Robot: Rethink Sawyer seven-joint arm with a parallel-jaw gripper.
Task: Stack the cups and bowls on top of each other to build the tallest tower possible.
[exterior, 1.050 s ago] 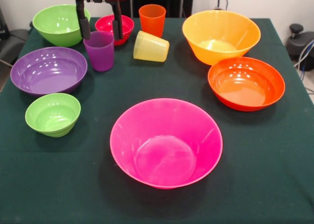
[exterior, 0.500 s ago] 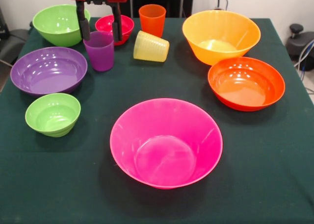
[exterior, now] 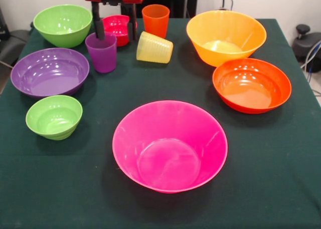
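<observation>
Nearest on the worktop (exterior: 60, 189), the large pink bowl (exterior: 169, 146) is sitting alone with nothing stacked in it, the small green bowl (exterior: 53, 117) lying to its left, then the purple bowl (exterior: 49, 72) and the orange-red bowl (exterior: 251, 84) sitting farther back on either side. Behind those, the purple cup (exterior: 101, 52) is standing upright, the yellow cup (exterior: 154, 47) is lying tipped on its side, and the yellow-orange bowl (exterior: 226, 37) is sitting to the right. Farthest, the claw (exterior: 115, 30) is hanging with fingers apart, holding nothing, one finger coming down just behind the purple cup's rim and the small red bowl (exterior: 118, 26) showing between the two, with the medium green bowl (exterior: 62, 24) left and the orange cup (exterior: 155, 19) right.
</observation>
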